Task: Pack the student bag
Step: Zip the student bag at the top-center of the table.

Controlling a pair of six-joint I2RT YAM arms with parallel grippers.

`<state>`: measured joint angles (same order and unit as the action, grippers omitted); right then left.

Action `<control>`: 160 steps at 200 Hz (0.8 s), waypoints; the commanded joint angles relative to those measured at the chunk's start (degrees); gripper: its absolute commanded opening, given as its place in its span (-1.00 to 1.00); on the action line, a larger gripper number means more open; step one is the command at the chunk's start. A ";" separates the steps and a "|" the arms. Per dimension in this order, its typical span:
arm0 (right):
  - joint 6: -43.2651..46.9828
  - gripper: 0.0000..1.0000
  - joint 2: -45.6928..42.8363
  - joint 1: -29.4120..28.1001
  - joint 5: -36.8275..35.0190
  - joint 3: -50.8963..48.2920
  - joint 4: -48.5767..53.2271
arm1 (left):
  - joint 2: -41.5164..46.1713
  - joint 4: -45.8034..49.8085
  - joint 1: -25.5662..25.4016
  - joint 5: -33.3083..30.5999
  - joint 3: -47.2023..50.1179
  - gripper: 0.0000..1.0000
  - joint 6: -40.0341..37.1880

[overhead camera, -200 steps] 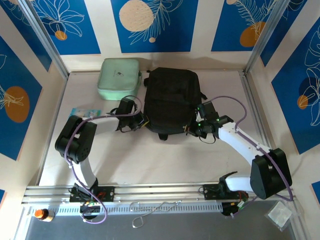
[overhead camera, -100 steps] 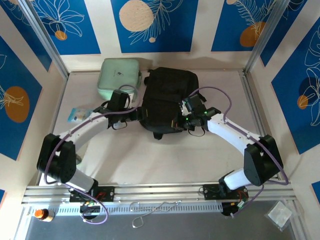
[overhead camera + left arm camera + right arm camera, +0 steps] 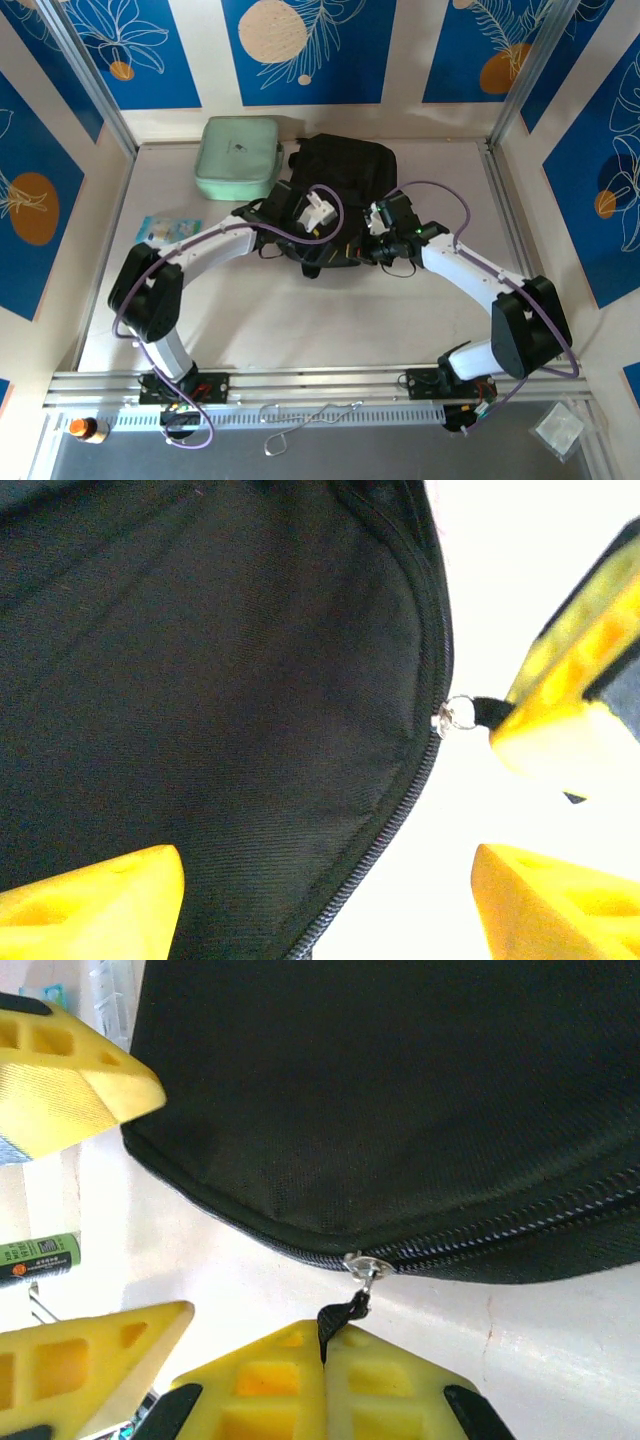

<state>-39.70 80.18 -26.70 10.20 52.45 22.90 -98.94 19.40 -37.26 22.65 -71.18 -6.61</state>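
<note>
**Hold the bag, then pull the zip**

Blue walls (image 3: 300, 50) with white leaves and round orange shapes stand around a pale table (image 3: 300, 320). The student bag (image 3: 340, 185) lies flat near the back of the table, in the middle. It is big and black.

The right gripper (image 3: 326, 1355) has its two fingers pressed together on the little black zip tab (image 3: 340, 1322). The tab hangs from a silver ring at the bag's near edge. The left gripper (image 3: 320, 920) has its fingers wide apart. The bag's edge lies between them, but they squeeze nothing.

I think the job now is to slide the zip so things can go inside. To do it well, the left fingers should close on the cloth next to the zip and hold it still. Then the right one should pull slowly along the zip line, not up and away. The zip bends round the corner, so the pull should bend with it. If the bag is not held, it may just slide along the smooth table.

A light green case (image 3: 238, 158) sits just left of the bag, at the back. A small pale blue packet (image 3: 165, 228) lies near the table's left edge. A little green tube (image 3: 40, 1255) with writing on it lies near the left arm.
</note>
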 commanded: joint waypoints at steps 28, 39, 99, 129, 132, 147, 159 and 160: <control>-2.22 -1.00 -1.76 0.94 3.97 -1.91 -2.21 | -5.99 0.78 -0.07 9.79 -3.17 0.50 -9.66; -2.27 -1.00 -2.03 1.12 3.65 -2.00 -1.66 | -6.88 0.98 -0.09 10.16 -3.19 0.48 -10.88; -3.26 -1.00 -2.16 4.28 1.87 -3.52 1.94 | -6.79 -7.43 -0.08 2.56 2.11 -0.24 -10.90; -4.72 -1.00 -2.31 7.60 1.84 -4.67 2.32 | -7.26 -7.00 -0.05 0.56 2.73 -0.50 -11.80; -4.87 -1.00 -2.31 7.89 1.84 -4.72 2.39 | -7.39 -6.74 -0.06 0.25 2.71 -0.53 -11.92; -5.03 -1.00 -2.32 9.08 0.90 -4.73 2.98 | -7.59 -5.61 -0.04 -0.85 2.68 -0.61 -12.28; -5.04 -1.00 -2.10 10.29 0.11 -4.42 3.74 | -7.33 -5.16 -0.09 -1.12 2.87 -0.65 -12.45; -5.08 -1.00 -2.07 10.41 0.05 -4.35 3.78 | -7.33 -5.12 -0.05 -1.12 2.88 -0.66 -12.50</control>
<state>-43.77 79.26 -18.48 12.01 48.36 23.35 -106.15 12.19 -37.41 24.88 -69.25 -17.74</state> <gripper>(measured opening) 0.045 0.192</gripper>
